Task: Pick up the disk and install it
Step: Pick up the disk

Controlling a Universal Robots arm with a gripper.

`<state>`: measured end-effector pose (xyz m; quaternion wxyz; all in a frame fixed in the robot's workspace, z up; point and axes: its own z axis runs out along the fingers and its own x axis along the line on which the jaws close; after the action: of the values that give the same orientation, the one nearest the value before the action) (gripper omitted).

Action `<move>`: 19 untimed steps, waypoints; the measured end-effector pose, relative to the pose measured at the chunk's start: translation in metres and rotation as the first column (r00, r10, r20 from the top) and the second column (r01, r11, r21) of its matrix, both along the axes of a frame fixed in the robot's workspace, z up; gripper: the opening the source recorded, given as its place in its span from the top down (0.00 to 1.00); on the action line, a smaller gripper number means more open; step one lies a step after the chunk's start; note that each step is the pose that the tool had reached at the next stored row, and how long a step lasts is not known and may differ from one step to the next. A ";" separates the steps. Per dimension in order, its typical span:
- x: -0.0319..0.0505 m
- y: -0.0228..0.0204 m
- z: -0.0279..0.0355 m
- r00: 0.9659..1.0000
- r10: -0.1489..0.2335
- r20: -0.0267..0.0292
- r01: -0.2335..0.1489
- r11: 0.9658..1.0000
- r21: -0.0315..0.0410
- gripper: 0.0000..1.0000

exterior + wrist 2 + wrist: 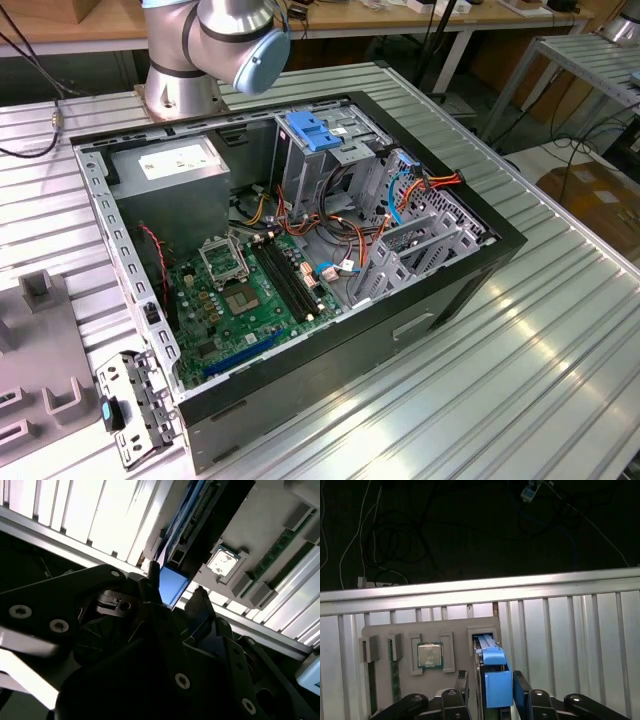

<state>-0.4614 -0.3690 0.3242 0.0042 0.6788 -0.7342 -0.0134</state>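
The disk (492, 657) is seen standing on edge in a slot of the grey holder (385, 632). A chip (429, 655) is seated beside it in the same holder, which lies on the ribbed surface (570, 630). The gripper (491, 680) is placed at the disk, with the jaws parted and set astride the blue bracket (498, 687), one at each side. In the second wrist view a thin gap appears to be left between the bracket and one jaw, so the disk is judged not yet clamped, and nothing is held. In the exterior view the case (500, 245) lies open on the surface, with its board (240, 290) and cables exposed. The task is judged to be at its start: the disk has been reached, but the lift out of the slot and the fitting into the case are not yet done.
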 end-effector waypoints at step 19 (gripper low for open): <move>-0.0009 0.0013 -0.0225 0.999 0.033 0.021 -0.033 0.999 -0.002 0.52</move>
<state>-0.4623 -0.3677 0.3017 -0.0028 0.6910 -0.7228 -0.0055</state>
